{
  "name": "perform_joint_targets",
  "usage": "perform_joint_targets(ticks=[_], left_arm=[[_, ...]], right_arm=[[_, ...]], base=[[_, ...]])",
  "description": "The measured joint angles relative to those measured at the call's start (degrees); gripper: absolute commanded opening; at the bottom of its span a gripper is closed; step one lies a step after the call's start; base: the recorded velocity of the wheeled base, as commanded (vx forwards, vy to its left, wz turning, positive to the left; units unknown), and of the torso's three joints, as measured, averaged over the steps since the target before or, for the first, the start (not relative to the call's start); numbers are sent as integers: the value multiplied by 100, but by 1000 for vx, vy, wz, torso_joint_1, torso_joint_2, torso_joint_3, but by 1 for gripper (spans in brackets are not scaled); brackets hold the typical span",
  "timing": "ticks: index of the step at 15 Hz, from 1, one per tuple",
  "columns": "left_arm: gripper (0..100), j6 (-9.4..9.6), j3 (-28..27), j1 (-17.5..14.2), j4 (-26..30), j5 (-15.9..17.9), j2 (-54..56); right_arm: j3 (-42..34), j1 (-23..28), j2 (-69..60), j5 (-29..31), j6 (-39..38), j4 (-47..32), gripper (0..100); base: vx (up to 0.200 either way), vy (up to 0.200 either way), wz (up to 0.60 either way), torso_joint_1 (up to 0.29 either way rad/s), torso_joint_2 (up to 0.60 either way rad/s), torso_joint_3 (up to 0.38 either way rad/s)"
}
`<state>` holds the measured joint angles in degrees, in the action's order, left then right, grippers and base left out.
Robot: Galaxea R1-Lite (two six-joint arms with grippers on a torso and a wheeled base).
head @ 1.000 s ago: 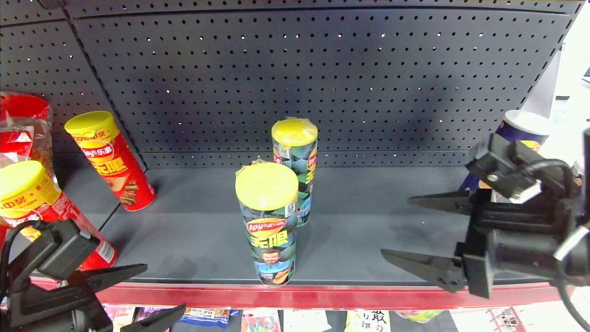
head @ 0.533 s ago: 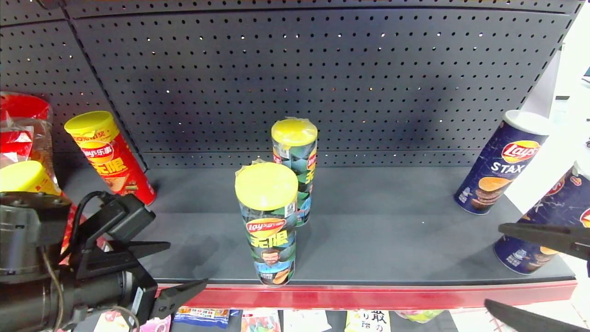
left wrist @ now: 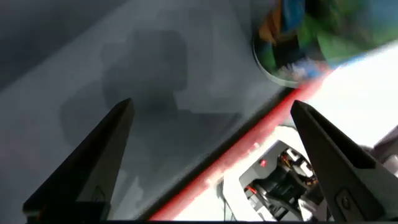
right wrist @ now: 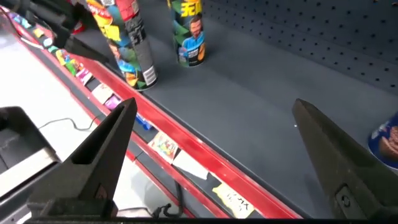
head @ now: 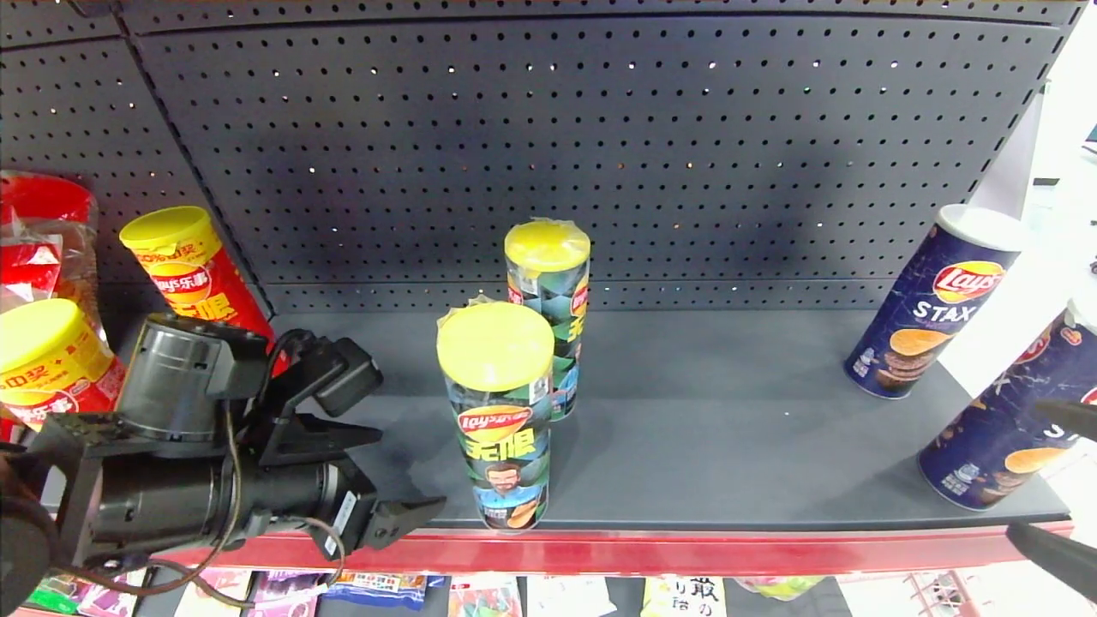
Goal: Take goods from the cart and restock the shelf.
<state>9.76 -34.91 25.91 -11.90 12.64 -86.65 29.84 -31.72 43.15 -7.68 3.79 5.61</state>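
Observation:
Two green-and-black chip cans with yellow lids stand mid-shelf, the front can (head: 501, 420) near the red shelf lip, the back can (head: 548, 300) behind it. My left gripper (head: 403, 476) is open and empty, low over the shelf's front edge just left of the front can. The left wrist view shows its gripper (left wrist: 211, 106) with that can's base (left wrist: 292, 43) ahead. My right gripper (head: 1033, 470) is open and empty at the far right edge, in front of a blue can (head: 1003, 437). The right wrist view's gripper (right wrist: 214, 106) faces both green cans (right wrist: 134, 43).
Red cans (head: 201, 291) with yellow lids stand at the shelf's left end. A second blue can (head: 930, 304) stands at the back right. The grey shelf floor (head: 703, 428) is bare between the green cans and the blue ones. Perforated backing rises behind; packets hang below the red lip (head: 686, 548).
My left gripper moved right from the bottom left corner toward the front green can. My right gripper pulled back to the right edge, uncovering the blue cans.

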Motion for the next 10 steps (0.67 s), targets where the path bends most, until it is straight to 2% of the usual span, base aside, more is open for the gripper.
perform_joint_targets(ticks=[5,10], left_arm=[[100,-2,-372,17,-6,20,-393],[100,0,-447,83,-2,29,-552]], right_arm=[[17,101,-63,-1,-2,7,100],[23,107,-63,-4,-5,0,100]], base=[[0,0,0,0,0,0],[0,0,0,0,0,0]])
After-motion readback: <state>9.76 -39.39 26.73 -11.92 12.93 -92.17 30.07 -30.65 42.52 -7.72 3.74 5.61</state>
